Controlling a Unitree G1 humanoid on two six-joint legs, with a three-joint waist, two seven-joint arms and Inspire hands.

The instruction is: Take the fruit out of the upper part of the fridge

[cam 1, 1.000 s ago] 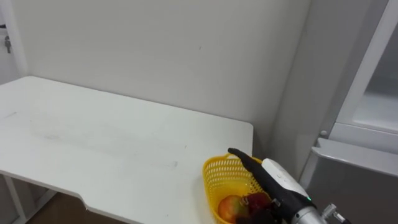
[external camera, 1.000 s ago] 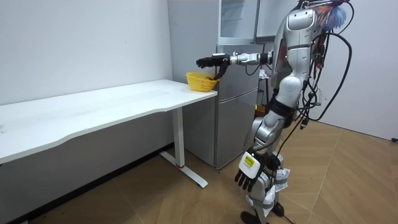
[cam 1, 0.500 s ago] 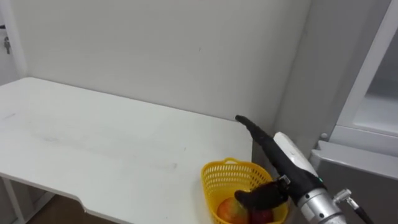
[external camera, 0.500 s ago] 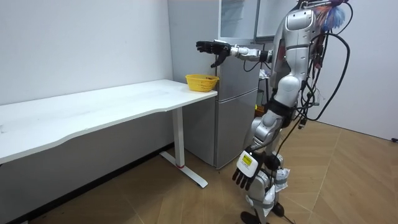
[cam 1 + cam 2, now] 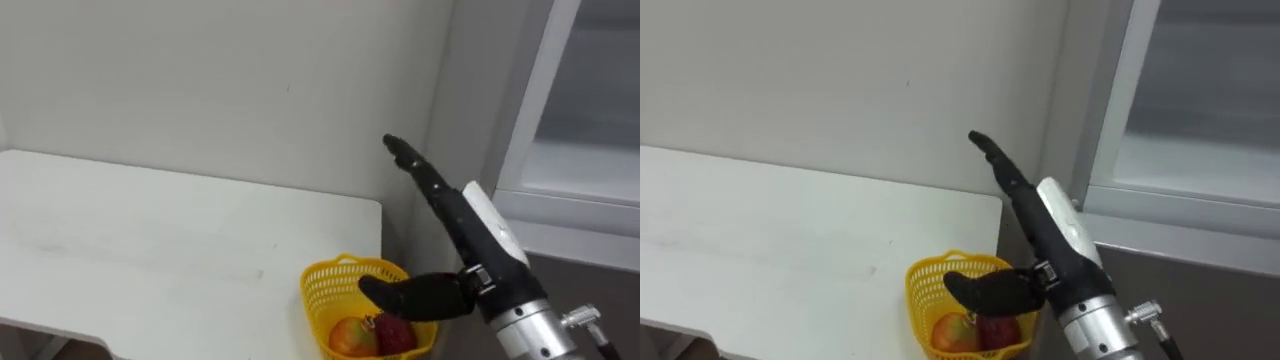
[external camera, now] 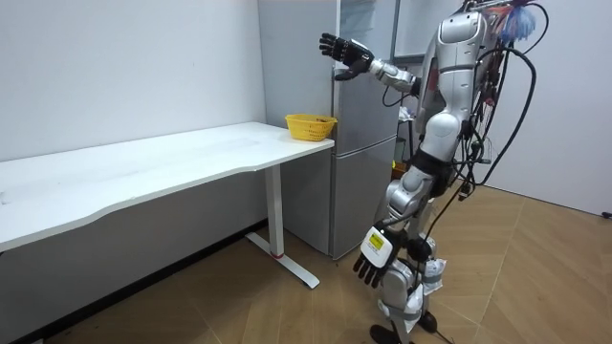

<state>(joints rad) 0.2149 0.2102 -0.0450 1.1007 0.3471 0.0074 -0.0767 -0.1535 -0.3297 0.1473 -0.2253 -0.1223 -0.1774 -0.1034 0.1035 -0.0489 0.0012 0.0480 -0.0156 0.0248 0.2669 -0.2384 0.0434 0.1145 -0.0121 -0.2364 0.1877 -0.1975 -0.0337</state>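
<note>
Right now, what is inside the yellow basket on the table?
The basket holds an orange-red fruit and a dark red fruit. The right hand hides part of it.

Basket (image 5: 352, 288) on table (image 5: 150, 230), beside fridge (image 6: 363, 162)

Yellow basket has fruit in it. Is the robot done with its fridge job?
Nearly, it seems. Done: a pomegranate and a red fruit lie in the yellow basket. In hand: nothing; the right hand is raised, open, the left hand hangs open. Left: perhaps shutting the upper fridge door, which looks open.
</note>
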